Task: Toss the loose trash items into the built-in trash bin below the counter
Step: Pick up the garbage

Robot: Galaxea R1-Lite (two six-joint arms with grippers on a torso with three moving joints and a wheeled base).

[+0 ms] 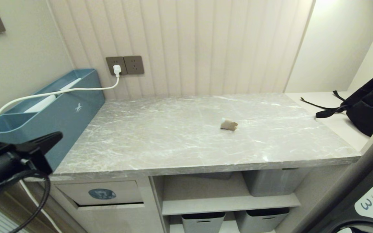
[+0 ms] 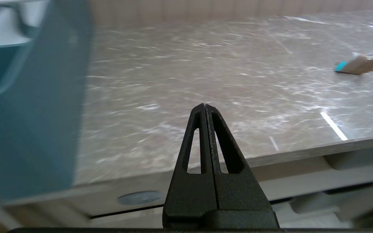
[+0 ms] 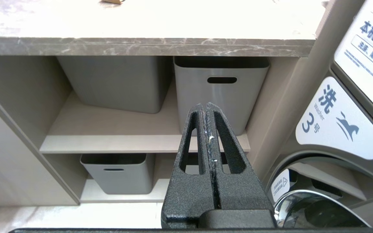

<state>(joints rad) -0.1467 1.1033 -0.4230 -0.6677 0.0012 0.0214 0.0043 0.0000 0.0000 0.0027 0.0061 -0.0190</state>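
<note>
One loose trash item (image 1: 229, 125), a small tan crumpled scrap, lies near the middle of the marble counter (image 1: 173, 145). In the left wrist view the scrap (image 2: 356, 64) shows a turquoise end. The built-in trash bin (image 1: 100, 194) is a beige flap with a blue oval sticker, under the counter's left end; the left wrist view shows it as a blur (image 2: 138, 197). My left gripper (image 1: 57, 137) hangs shut and empty off the counter's front left corner, above the flap, its tips (image 2: 205, 105) pointing over the counter. My right gripper (image 3: 205, 105) is shut, parked low before the shelves.
A teal-blue box (image 1: 60, 106) stands on the counter's left end, with a white cable (image 1: 60, 92) running to a wall socket. A black backpack (image 1: 371, 103) lies at the right. Grey tubs (image 3: 220, 90) fill the open shelves. A washer (image 3: 338, 119) stands at the right.
</note>
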